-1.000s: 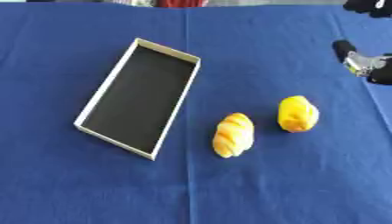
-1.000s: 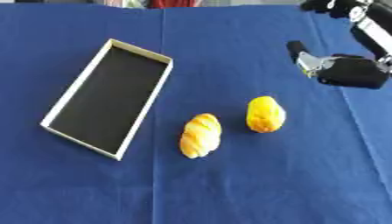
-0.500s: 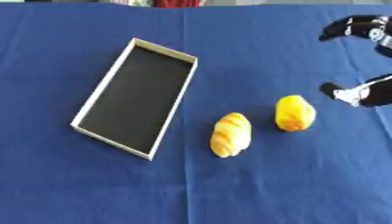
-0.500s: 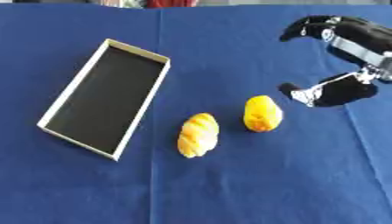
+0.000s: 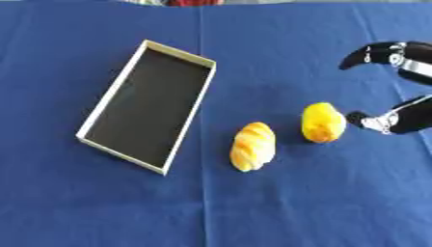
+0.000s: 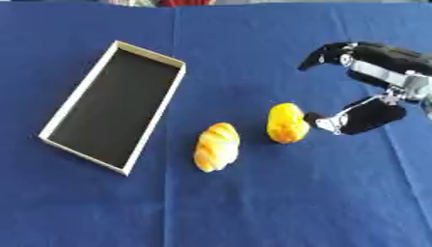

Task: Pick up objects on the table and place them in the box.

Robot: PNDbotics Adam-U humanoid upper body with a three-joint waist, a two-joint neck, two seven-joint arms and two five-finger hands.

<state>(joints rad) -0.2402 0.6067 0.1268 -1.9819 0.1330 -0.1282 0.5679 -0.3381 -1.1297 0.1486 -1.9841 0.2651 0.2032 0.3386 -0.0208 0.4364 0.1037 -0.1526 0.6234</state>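
On blue cloth [image 6: 253,202], bread roll [image 6: 216,146] lies lengthwise near-to-far.

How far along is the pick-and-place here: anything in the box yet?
Nothing is done: the box holds nothing. In hand: the right hand, open, is beside the yellow rounded piece, not gripping it. Left: that piece and the striped bread roll, both on the blue tablecloth.
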